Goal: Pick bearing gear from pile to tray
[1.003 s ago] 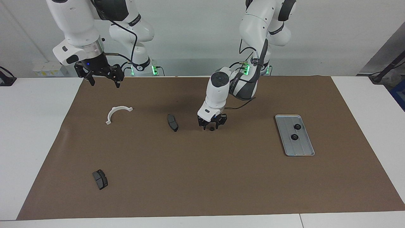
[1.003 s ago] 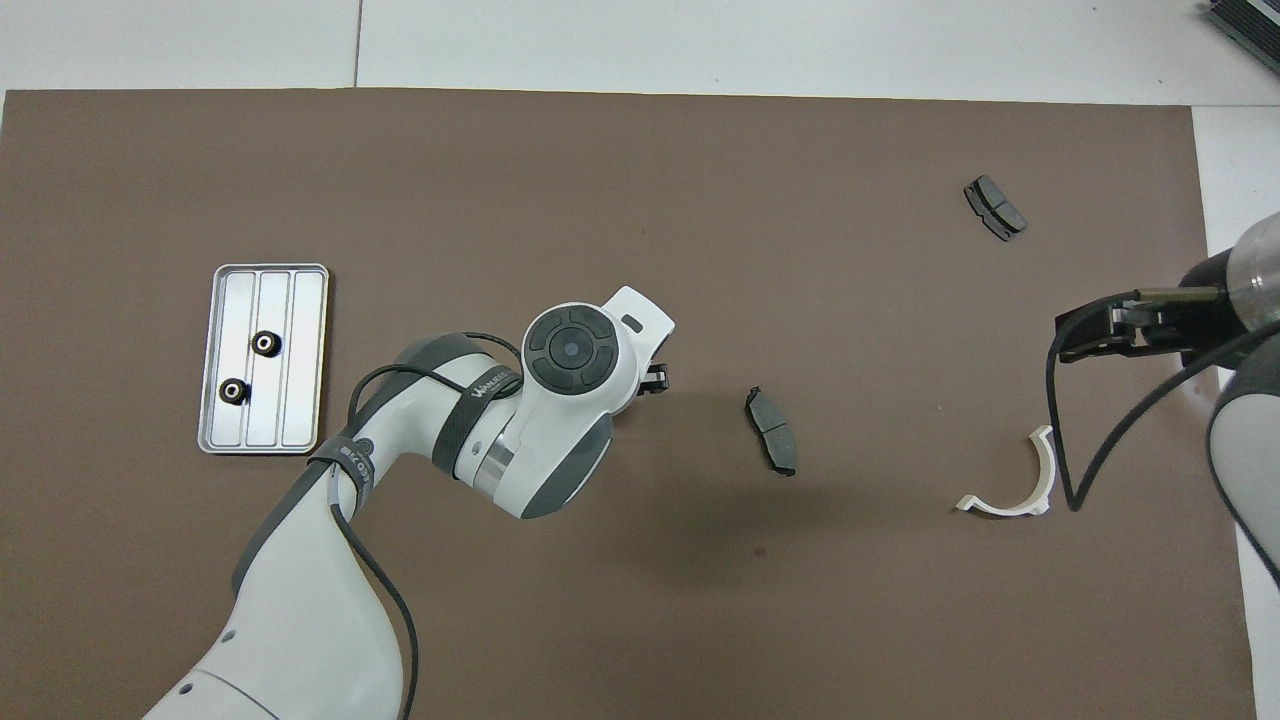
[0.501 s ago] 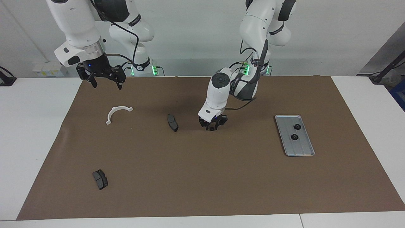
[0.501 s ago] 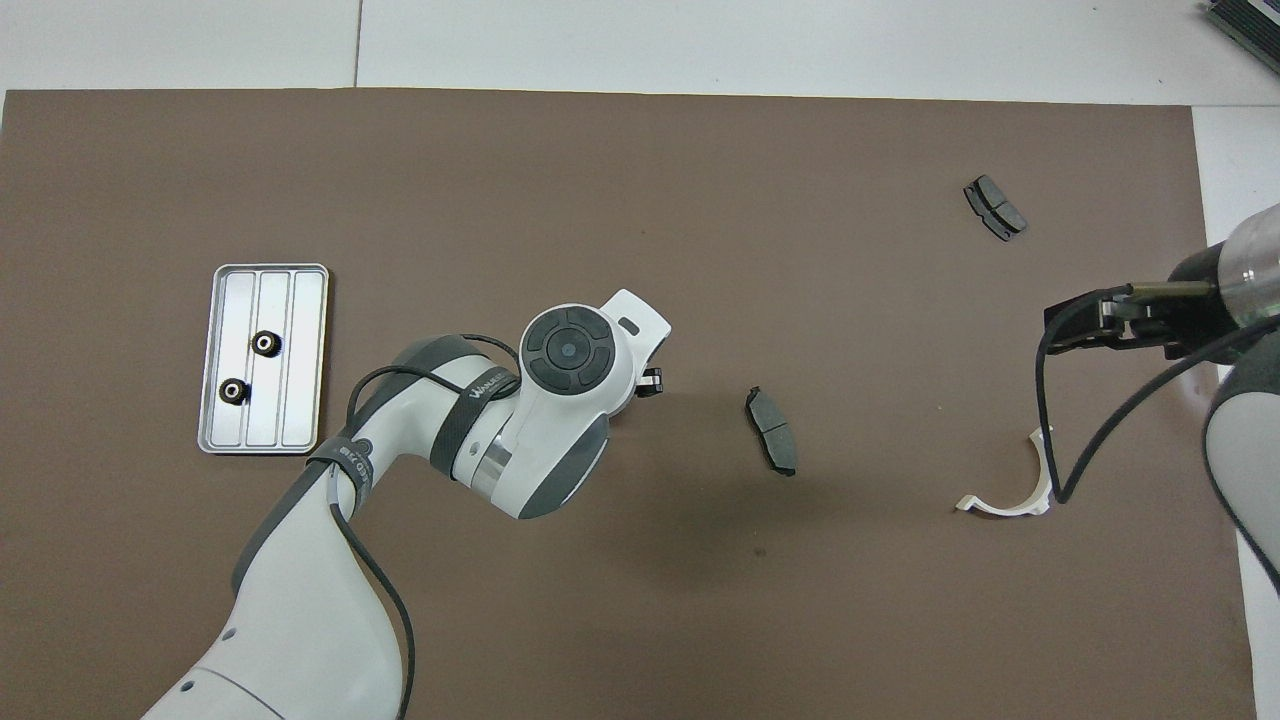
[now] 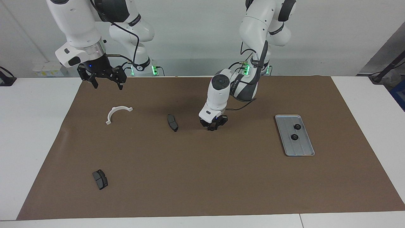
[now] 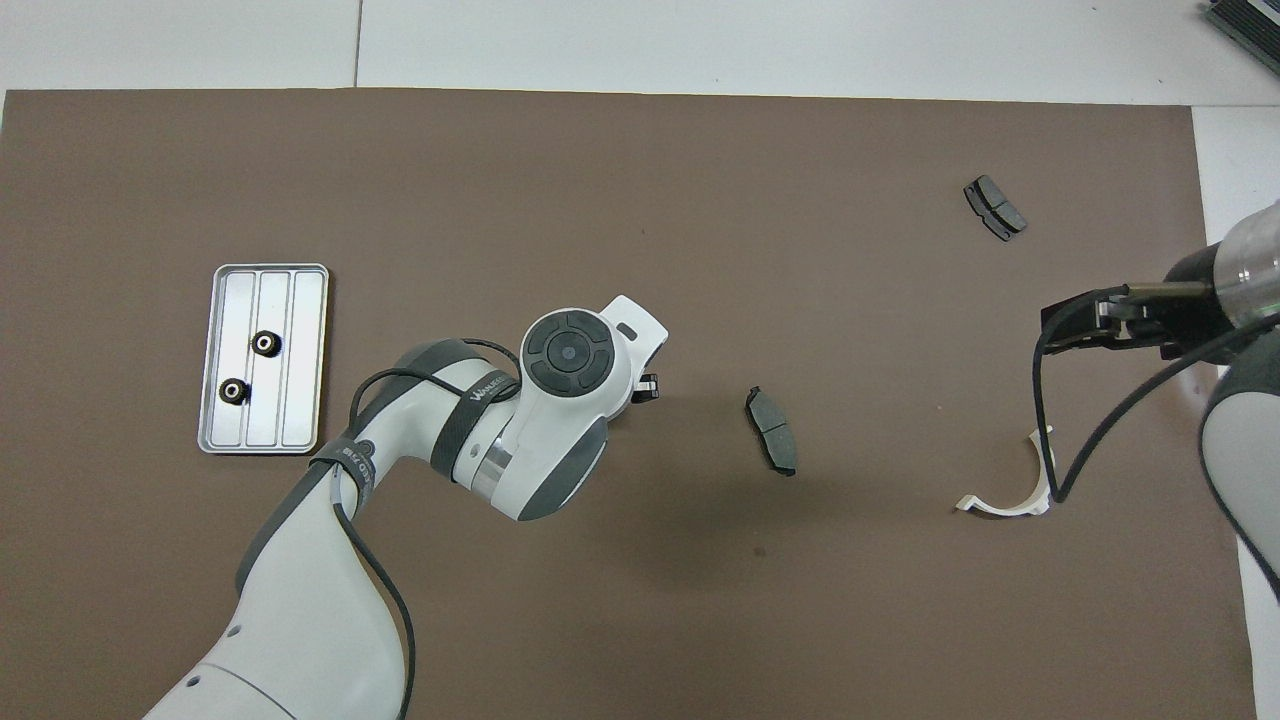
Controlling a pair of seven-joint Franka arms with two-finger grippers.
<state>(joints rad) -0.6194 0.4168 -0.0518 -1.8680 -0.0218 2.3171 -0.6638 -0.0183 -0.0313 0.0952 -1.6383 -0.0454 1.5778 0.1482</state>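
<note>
My left gripper (image 5: 212,128) is down at the brown mat (image 5: 202,177) near its middle, fingertips drawn in on a small black bearing gear that barely shows between them. In the overhead view the left wrist (image 6: 570,350) hides both. The silver tray (image 5: 302,149) lies toward the left arm's end of the table, with two black gears (image 5: 297,127) (image 5: 294,136) in it. The tray (image 6: 303,350) and its gears (image 6: 264,344) (image 6: 233,391) also show from above. My right gripper (image 5: 107,84) waits open in the air over the mat's edge by its base.
The pile's other parts are scattered. One dark brake pad (image 5: 172,122) (image 6: 772,430) lies beside the left gripper, toward the right arm's end. A white half-ring (image 5: 109,116) (image 6: 1000,508) lies below the right gripper. A second brake pad (image 5: 100,179) (image 6: 994,207) lies farthest from the robots.
The left gripper's fingers have drawn in around the gear at the mat. The right gripper has drifted slightly toward the middle of the table, still open.
</note>
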